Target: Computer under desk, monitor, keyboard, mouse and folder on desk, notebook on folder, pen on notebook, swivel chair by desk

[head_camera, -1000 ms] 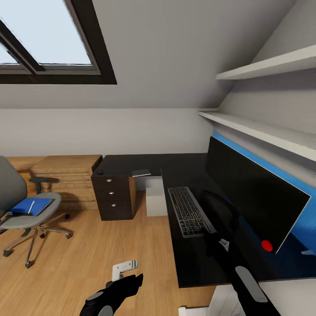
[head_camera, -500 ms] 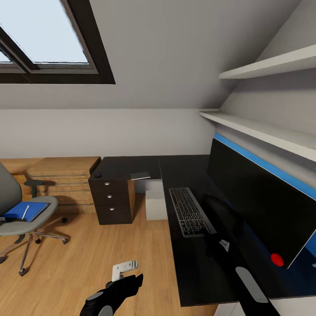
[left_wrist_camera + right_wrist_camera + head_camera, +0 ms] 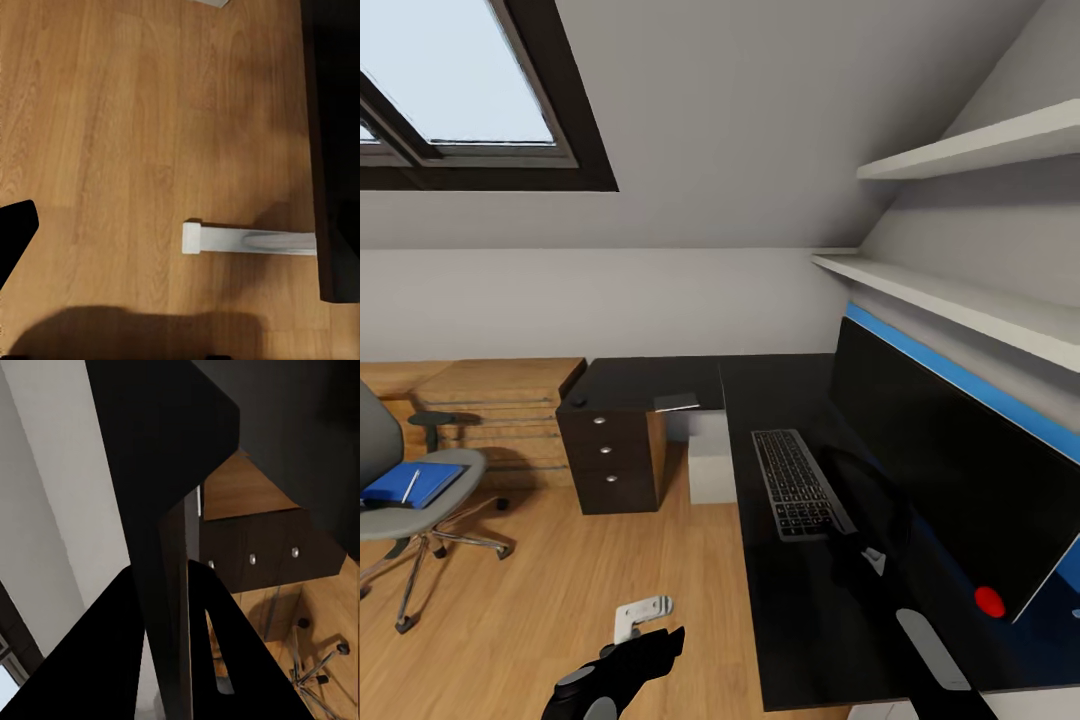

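Here the right gripper (image 3: 176, 660) pinches the keyboard (image 3: 940, 460) on the desk (image 3: 660, 378); whether the left gripper (image 3: 635, 650) is spread, I cannot tell.

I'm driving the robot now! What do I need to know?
Left gripper hangs over the floor, empty; open or shut unclear. Right gripper's fingers straddle a dark panel, the keyboard; grip unclear.
Done: monitor and keyboard on the desk, computer under it.
Left: folder, with what is likely the pen, lies on the swivel chair. Notebook and mouse sit at the desk's far corner.
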